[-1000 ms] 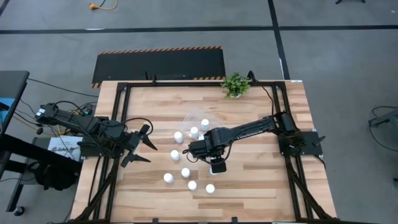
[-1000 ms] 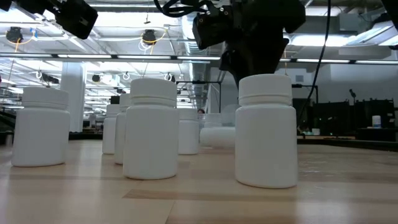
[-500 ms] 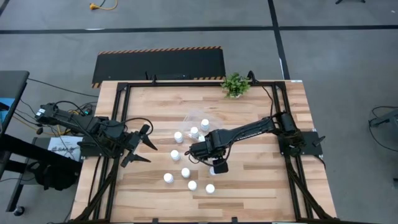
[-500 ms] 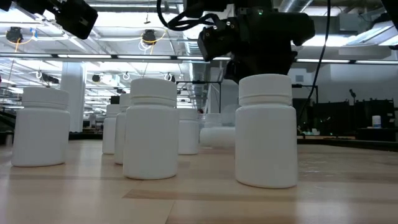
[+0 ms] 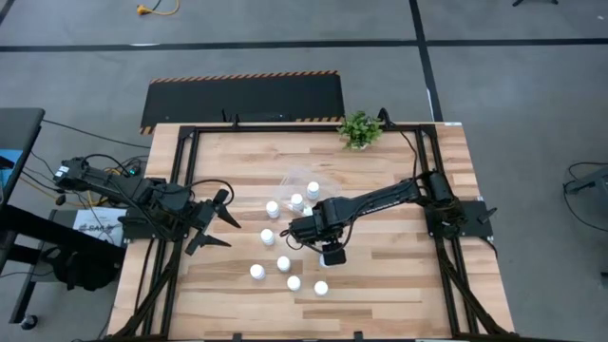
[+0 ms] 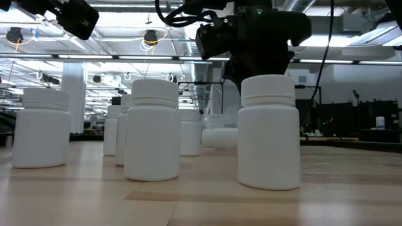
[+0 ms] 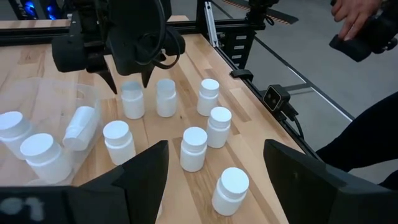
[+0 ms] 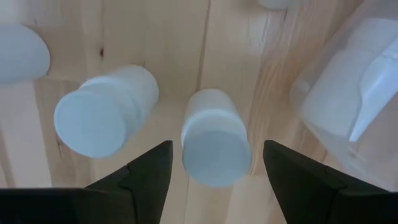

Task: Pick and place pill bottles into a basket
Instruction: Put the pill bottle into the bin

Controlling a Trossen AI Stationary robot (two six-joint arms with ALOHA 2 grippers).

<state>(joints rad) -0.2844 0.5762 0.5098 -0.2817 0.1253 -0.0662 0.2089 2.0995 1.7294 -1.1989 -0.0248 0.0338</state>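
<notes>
— Several pill bottles (image 5: 283, 263) noted standing loose on the wooden table (image 5: 399, 275), from its middle toward the edge opposite the plant (image 5: 359, 129); at least three more counted inside the basket (image 7: 37, 102), one lying on its side. Placed where, that basket?

— Set near the table's middle, on the plant side of the loose cluster. Probably kept that close to shorten each carry.

— And the right gripper (image 7: 129, 79)?

— Hung pointing straight down over one upright bottle (image 8: 214, 146) on the cluster's basket side. Kept its fingers (image 8: 146, 171) well apart, one on each side of the cap, touching nothing. Judged as lined up for a descent and a squeeze on the body; held nothing yet.

— Any hazard?

— A neighbouring bottle (image 8: 102, 112), just beside the target; could be tipped by a descending finger.

— Left gripper (image 5: 220, 221)?

— Parked at the table's left edge, spread wide and empty, aimed across at the cluster. Apparently waiting.

— Surface and room?

— Pale planked wood, flat and matt, framed by black rails (image 5: 185, 171). Grey floor all round, with a black mat edged in hazard stripes (image 5: 242, 100) past the plant-side edge. Opened, from table height, onto a long hall with ceiling lights. Showed also a person's hand (image 7: 351, 15) gripping something dark, off the edge opposite the plant.
</notes>
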